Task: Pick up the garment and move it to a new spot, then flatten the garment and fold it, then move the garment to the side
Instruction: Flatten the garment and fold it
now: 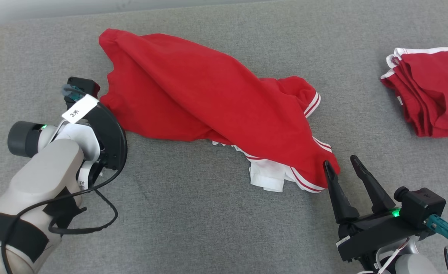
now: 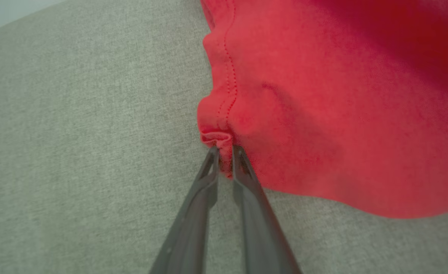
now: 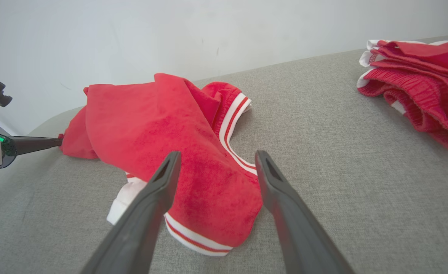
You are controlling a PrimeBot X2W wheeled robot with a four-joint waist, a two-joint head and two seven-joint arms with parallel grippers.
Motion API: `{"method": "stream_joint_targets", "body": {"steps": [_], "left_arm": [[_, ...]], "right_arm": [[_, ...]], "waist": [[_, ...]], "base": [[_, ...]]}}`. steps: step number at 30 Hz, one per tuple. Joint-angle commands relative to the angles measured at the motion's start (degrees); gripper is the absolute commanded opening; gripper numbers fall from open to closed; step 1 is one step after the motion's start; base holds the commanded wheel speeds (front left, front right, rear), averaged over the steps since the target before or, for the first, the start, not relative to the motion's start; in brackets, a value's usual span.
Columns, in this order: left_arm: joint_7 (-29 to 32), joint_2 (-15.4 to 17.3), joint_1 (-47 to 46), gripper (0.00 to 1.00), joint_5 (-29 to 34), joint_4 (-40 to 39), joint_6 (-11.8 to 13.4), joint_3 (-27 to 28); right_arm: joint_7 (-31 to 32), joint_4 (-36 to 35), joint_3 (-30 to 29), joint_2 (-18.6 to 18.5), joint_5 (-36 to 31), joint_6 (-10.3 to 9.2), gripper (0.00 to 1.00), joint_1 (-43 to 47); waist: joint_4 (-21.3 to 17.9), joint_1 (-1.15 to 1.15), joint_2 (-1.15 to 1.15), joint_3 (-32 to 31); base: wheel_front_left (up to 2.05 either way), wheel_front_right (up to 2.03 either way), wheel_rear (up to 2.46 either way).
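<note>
A grey woven cloth surface stretches back to a plain, pale wall, evenly lit.

I hold my left gripper at the left, pinched on the garment hem, my right gripper near right, fingers spread wide.

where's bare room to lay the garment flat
Widest bare patch: the grey surface in front of the garment, between the two arms. A strip lies between the garment and the folded red pile. Crowded: its near hem by the open right jaws, its left corner pinched in the left jaws.
</note>
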Motion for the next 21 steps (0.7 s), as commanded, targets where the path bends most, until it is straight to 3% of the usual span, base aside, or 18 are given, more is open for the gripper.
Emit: {"method": "stream_joint_targets", "body": {"steps": [1, 14, 21], "left_arm": [[0.13, -0.04, 1.04, 0.0, -0.68, 0.41, -0.26, 0.13], [-7.64, -1.75, 1.6, 0.0, -5.66, -3.9, 1.38, 6.37], [-12.77, 0.08, 2.01, 0.0, -7.82, -16.28, 5.19, 11.05]], "right_arm": [[-0.39, 0.04, -0.31, -0.13, -0.31, -0.01, 1.0, -0.49], [0.33, 0.05, -1.01, -0.13, -0.77, -0.01, 1.0, 0.01], [0.83, 0.02, -1.7, -0.14, -0.86, -0.01, 1.0, 1.18]], "waist": [[0.21, 0.0, 0.0, -0.08], [5.32, 0.0, 0.0, -2.37], [8.36, 0.0, 0.0, -4.92]], "base": [[0.0, 0.0, 0.0], [0.0, 0.0, 0.0], [0.0, 0.0, 0.0]]}}
